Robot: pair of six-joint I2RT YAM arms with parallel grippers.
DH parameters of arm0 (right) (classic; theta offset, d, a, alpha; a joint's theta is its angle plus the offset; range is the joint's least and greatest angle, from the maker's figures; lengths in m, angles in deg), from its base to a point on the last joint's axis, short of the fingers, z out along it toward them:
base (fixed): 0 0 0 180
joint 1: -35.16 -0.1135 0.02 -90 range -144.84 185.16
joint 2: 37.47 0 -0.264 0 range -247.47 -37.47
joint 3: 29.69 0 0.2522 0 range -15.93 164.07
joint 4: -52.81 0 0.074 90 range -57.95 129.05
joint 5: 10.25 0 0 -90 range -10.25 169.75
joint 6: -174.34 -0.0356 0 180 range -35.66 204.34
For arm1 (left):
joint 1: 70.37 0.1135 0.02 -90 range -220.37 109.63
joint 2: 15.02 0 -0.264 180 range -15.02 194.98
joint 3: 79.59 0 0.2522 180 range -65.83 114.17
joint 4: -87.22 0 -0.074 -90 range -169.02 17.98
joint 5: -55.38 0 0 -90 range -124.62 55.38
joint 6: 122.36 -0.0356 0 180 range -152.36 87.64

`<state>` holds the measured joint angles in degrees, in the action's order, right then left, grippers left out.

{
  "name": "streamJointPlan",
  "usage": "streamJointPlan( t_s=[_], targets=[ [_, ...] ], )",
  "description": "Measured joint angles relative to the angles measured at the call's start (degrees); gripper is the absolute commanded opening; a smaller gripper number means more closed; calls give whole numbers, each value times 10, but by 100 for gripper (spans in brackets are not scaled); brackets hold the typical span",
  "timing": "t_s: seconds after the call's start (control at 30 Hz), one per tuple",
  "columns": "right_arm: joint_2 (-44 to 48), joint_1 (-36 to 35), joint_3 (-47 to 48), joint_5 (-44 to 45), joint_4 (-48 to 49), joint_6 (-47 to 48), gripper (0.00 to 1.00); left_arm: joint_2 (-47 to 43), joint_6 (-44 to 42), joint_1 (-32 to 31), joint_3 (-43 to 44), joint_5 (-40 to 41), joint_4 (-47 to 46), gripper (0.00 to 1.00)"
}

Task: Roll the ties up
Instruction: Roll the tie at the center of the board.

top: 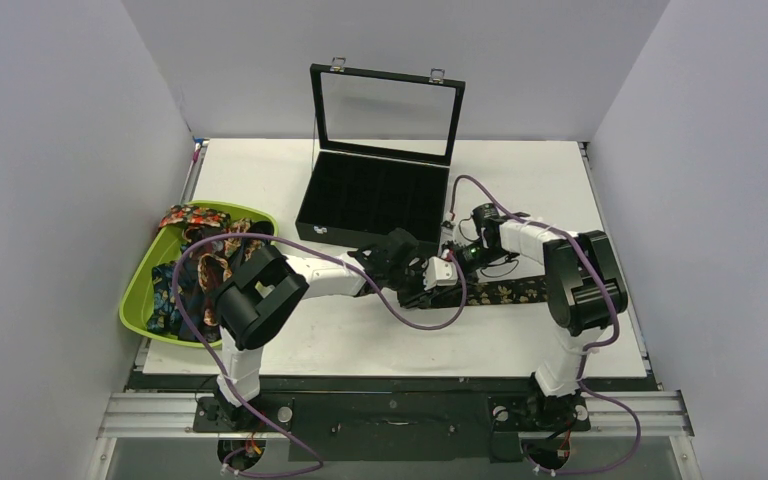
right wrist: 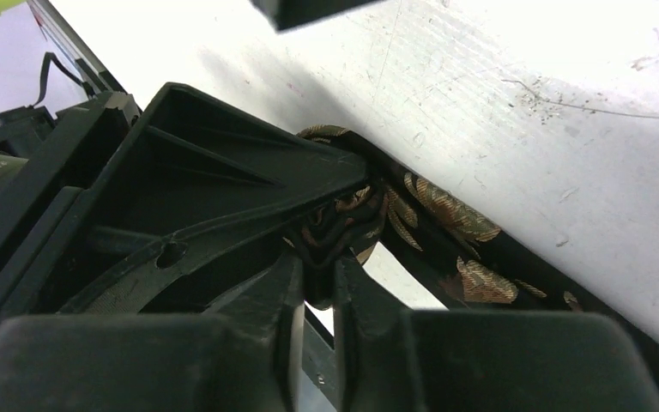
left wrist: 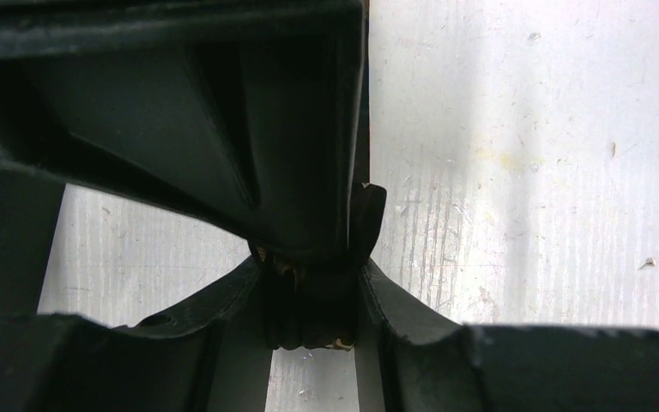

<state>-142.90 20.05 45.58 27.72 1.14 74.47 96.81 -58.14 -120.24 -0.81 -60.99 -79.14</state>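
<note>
- Black fingers of the left gripper [left wrist: 313, 287] were pinched on the rolled end of the gold-floral tie [right wrist: 446, 206].
- The right gripper [right wrist: 319, 270] clamped the same roll from the opposite side.
- Beyond both fingertips, the tie's loose length lay flat on the white table [top: 290, 340].
- Well to the left of the left fingers, other ties [top: 188, 215] were heaped in a green bin [top: 138, 300].

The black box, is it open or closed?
Open. The black box has its glass lid standing up at the back, and you can see the dividers inside.
</note>
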Motion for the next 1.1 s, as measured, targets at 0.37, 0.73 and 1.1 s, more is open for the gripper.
streamJointPlan(
  t_s=[0.37, 0.73, 1.1],
  targets=[
    [-21, 17, 8, 18, -27, 26, 0, -17, 17, 18, -46, -11, -51, 75],
    [-67, 58, 29, 17, -73, 51, 0, -66, 73, 40, -146, -44, -192, 86],
    [-88, 65, 50, 15, -102, 67, 0, 29, 153, 27, -122, -54, -352, 77]
  ],
)
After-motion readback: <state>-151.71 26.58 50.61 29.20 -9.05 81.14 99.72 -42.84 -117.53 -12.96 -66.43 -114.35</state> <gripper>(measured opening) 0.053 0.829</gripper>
